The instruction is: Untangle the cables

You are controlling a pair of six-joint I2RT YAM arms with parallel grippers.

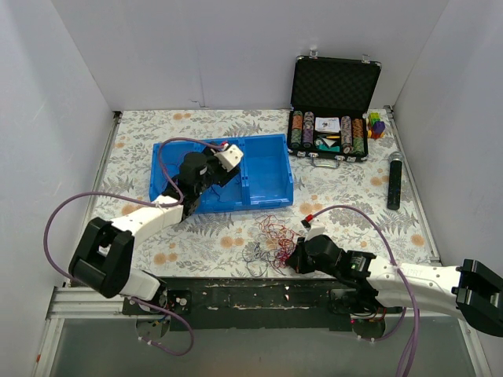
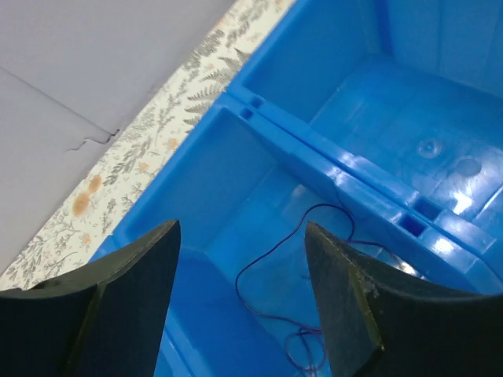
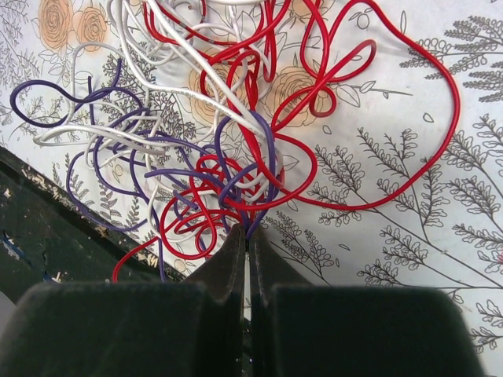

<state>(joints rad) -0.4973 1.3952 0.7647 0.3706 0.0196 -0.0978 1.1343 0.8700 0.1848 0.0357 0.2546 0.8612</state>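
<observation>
Just in front of the blue bin [image 1: 267, 177], the cables [image 3: 251, 149] lie tangled on the bench [image 1: 354, 196], the right end effector [image 3: 246, 236] clamped on some strands. Above the bin's middle compartment, where one purple cable [image 2: 240, 275] lies, the left end effector [image 2: 242, 232] hovers with fingers apart.

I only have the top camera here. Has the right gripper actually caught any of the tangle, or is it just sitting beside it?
Observer: It has caught some. In the right wrist view the right gripper is shut, with purple and red strands of the cables running into the seam between its fingers.
Operator: Is the left gripper carrying anything?
Observer: No. The left gripper is open with nothing between its fingers, over the blue bin.
Operator: Anything in that compartment?
Observer: One thin purple wire lies looped on its floor.
</observation>
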